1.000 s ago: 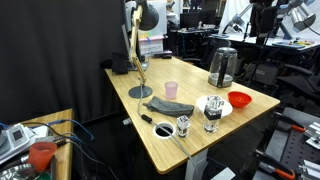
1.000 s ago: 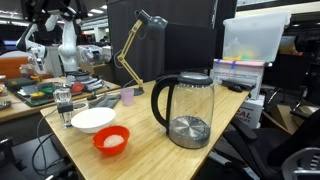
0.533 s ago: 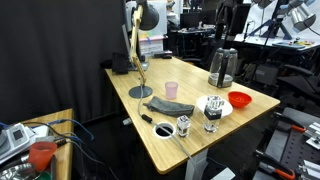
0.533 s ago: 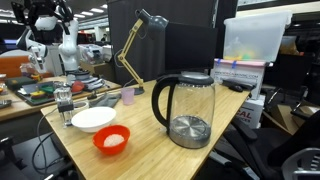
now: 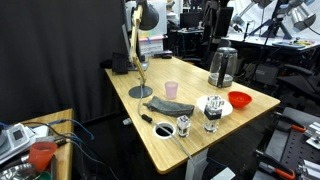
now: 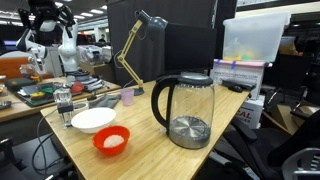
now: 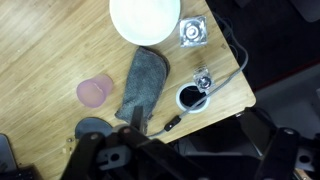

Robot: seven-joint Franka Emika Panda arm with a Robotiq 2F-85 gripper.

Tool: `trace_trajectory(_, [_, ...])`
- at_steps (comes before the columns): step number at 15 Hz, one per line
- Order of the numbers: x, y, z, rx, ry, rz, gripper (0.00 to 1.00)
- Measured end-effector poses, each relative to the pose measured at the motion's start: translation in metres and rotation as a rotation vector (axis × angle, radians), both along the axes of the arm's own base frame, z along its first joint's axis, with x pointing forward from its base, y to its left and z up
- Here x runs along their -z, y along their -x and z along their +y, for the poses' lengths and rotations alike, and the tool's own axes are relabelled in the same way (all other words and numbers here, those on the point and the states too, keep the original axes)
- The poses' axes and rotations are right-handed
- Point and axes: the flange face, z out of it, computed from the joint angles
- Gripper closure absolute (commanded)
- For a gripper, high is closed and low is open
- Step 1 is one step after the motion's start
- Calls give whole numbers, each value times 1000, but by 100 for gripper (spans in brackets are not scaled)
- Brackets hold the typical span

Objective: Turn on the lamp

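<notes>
The lamp stands by the table's edge, with a round grey base [image 5: 140, 91], a pale-gold stem [image 5: 135, 55] and a dark head [image 5: 148, 17]. It also shows in the other exterior view [image 6: 129, 52]. In the wrist view only part of its grey base [image 7: 93, 127] shows, at the lower left. My gripper [image 5: 215, 18] hangs high above the table, to one side of the lamp. It also shows at the upper left of an exterior view [image 6: 47, 12]. In the wrist view my gripper [image 7: 190, 160] is dark and blurred, its fingers spread wide and holding nothing.
A glass kettle [image 5: 222, 67] stands at the back. On the table lie a pink cup [image 7: 95, 92], a grey cloth [image 7: 140, 88], a white bowl [image 7: 145, 18], a red bowl [image 5: 239, 99], two glass jars [image 7: 194, 33] and a black round dish [image 7: 189, 97]. The table edge [image 7: 240, 100] is close.
My arm has moved sideways high above the table, toward the kettle and the lamp side. Nothing on the table has moved.
</notes>
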Motion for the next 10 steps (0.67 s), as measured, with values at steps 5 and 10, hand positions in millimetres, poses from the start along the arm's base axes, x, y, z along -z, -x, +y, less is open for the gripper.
trace_trajectory(5, [-1, 0, 8, -19, -7, -24, 0])
trace_trajectory(10, [11, -20, 50, -92, -65, -99, 0])
